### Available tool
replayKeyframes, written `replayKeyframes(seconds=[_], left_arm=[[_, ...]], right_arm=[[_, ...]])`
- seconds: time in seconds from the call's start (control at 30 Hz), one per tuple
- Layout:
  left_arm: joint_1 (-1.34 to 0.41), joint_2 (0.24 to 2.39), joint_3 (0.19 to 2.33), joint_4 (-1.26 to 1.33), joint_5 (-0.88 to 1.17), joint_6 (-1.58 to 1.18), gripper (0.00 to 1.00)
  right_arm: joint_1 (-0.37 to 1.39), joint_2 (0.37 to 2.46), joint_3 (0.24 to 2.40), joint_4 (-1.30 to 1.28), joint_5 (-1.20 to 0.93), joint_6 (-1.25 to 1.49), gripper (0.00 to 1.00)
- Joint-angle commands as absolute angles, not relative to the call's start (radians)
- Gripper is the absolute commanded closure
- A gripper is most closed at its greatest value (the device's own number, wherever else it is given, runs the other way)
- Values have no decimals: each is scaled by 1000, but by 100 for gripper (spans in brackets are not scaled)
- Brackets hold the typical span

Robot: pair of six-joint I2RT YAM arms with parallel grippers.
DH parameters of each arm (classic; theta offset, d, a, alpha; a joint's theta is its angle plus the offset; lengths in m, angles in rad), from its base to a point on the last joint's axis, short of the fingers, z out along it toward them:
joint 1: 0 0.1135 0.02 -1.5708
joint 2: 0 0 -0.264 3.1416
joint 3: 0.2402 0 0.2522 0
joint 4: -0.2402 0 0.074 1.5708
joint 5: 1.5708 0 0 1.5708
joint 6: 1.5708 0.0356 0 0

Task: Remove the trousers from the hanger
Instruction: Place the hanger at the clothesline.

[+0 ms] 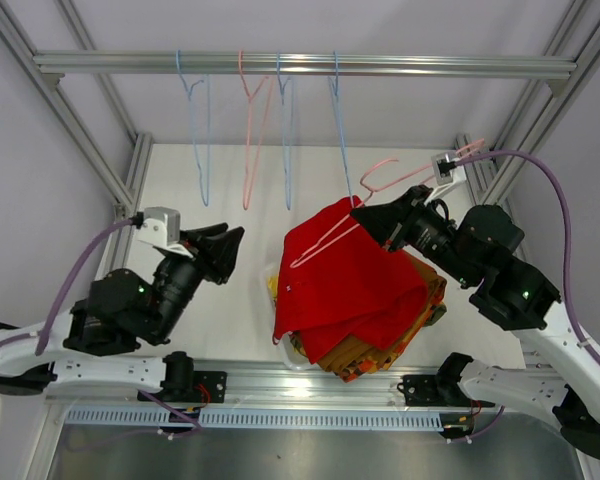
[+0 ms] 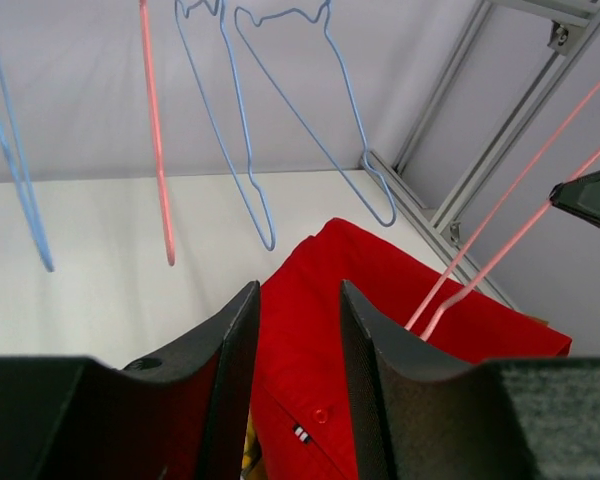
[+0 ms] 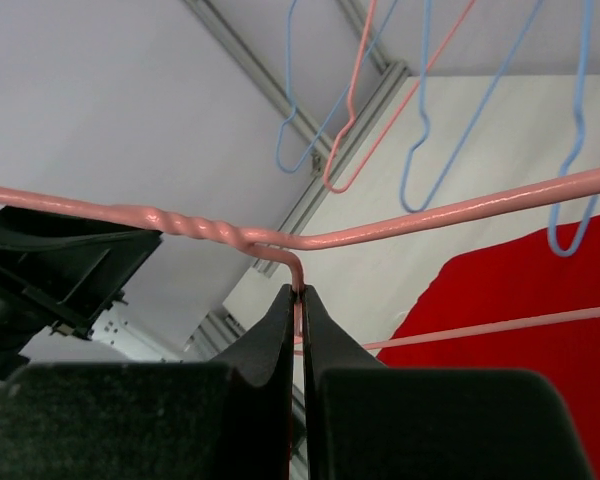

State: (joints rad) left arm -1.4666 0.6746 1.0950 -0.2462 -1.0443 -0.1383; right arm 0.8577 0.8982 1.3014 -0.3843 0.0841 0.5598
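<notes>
The red trousers (image 1: 355, 285) lie on top of a pile of folded pairs at the table's middle. Orange-red patterned cloth (image 1: 405, 335) and a bit of yellow (image 1: 272, 287) show under them. My right gripper (image 1: 365, 215) is shut on a pink wire hanger (image 1: 405, 178), just below its twisted neck (image 3: 195, 225). The hanger's lower end is free in the air above the red cloth (image 2: 380, 290). My left gripper (image 1: 228, 243) is open and empty, left of the pile, with the red trousers seen between its fingers (image 2: 238, 340).
A metal rail (image 1: 300, 65) spans the back and carries three blue hangers (image 1: 197, 130) and one pink hanger (image 1: 250, 130), all bare. Frame posts (image 1: 130, 190) stand at both sides of the white table.
</notes>
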Motion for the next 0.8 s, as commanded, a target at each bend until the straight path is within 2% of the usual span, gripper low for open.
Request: replayKeyframes(seconds=[0.0,0.23,0.47,0.77], left_arm=[[-1454,750,1062,-152,-1006,-109,59],[-1447,871,1078,-109,-904,-205,59],[-1447,966,1129,-118,-848,-301,64],[-1447,976,1141,-118,-822,-339,66]], right_arm=[[853,897,1302,-345,-64,578,100],[853,891,1252,-305,-161,614,100],[853,902,1210,-253,-192,641,100],[853,913,1175,-196,-192,655,100]])
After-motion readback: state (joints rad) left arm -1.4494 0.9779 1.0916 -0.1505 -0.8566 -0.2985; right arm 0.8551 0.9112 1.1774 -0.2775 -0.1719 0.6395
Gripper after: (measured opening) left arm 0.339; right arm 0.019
